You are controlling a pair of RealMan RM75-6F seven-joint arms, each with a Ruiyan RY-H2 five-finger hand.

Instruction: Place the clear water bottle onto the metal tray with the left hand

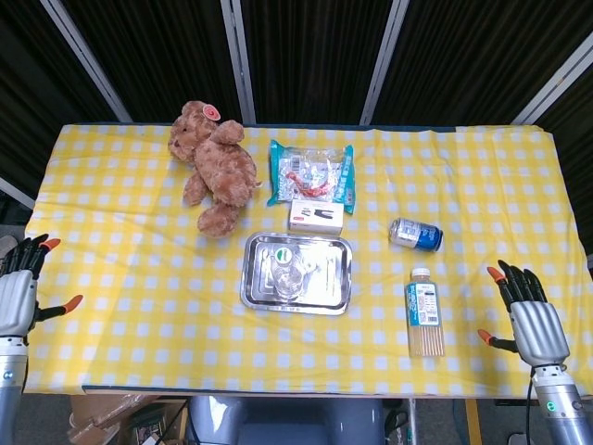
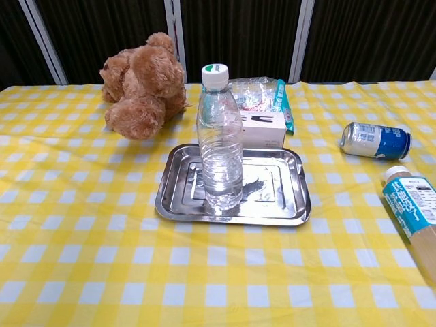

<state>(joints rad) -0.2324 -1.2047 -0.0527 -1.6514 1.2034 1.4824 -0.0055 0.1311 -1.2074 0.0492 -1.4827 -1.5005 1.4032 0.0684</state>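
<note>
One clear water bottle [image 2: 220, 139]: ribbed see-through plastic, cylindrical w/ rounded shoulders, white cap w/ green mark, partly filled, upright on left part of metal tray [image 2: 289, 204]. Tray rectangular, rounded corners, raised rim, shiny steel reflecting bottle. From head view, bottle [image 1: 284, 264] seen cap-up, inside tray [image 1: 336, 298] rim, touching tray floor only.

Left hand [image 1: 18, 295] at far left table edge, grey metal back, dark fingers [image 1: 34, 245] w/ orange tips, spread apart, holding nothing; well apart from bottle, w/ wide stretch of cloth between. Not visible in chest view. Right hand [image 1: 525, 315] at near right edge, same build, fingers fanned apart, nothing in grasp; also well away from tray.

Around tray, on yellow-white checked cloth [image 2: 82, 266]: fuzzy brown teddy bear [image 2: 144, 85] lying behind-left; crinkly clear snack bag [image 2: 262, 95] w/ teal edges behind; small white box [image 2: 263, 129] just behind tray, touching or nearly, can't tell which. Blue-silver can [image 2: 375, 140] on its side to right. Slim bottle w/ teal label [image 2: 414, 216], white cap, lying flat near right edge, beige contents.
</note>
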